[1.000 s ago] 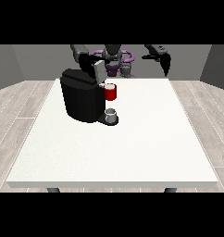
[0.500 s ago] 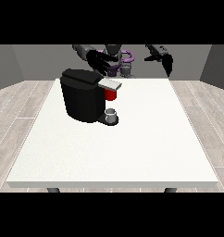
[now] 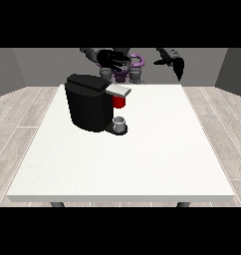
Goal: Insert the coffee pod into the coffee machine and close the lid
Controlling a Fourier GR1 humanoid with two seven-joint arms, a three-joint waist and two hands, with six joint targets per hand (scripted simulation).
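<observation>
A black coffee machine (image 3: 90, 102) stood on the left half of the white bench (image 3: 142, 159), its grey lid (image 3: 117, 90) lying low and nearly level over the brew head, with a red thing at the machine (image 3: 119, 101) just beneath that lid. A small grey thing (image 3: 120, 122) sat on the drip base (image 3: 117, 129); whether it was the pod could not be told, and no pod showed plainly anywhere else on the bench. The robot hand at the view's left (image 3: 111, 58) hung above and just behind the machine, touching nothing, its fingers spread and holding nothing. The robot hand at the view's right (image 3: 173, 61) was raised well clear of the bench and well apart from the machine, fingers pointing down, likewise empty.

Judged from the lid's position, the closing step looked all but done. The risk from here lay in the hand over the machine: dropping carelessly, it could catch the lid's edge and lift it, or shove the machine across the bench. A lid not fully seated would stay slightly ajar, and from this angle that could not be ruled out. If the grey thing on the base was the pod, it had not been inserted at all.
</observation>
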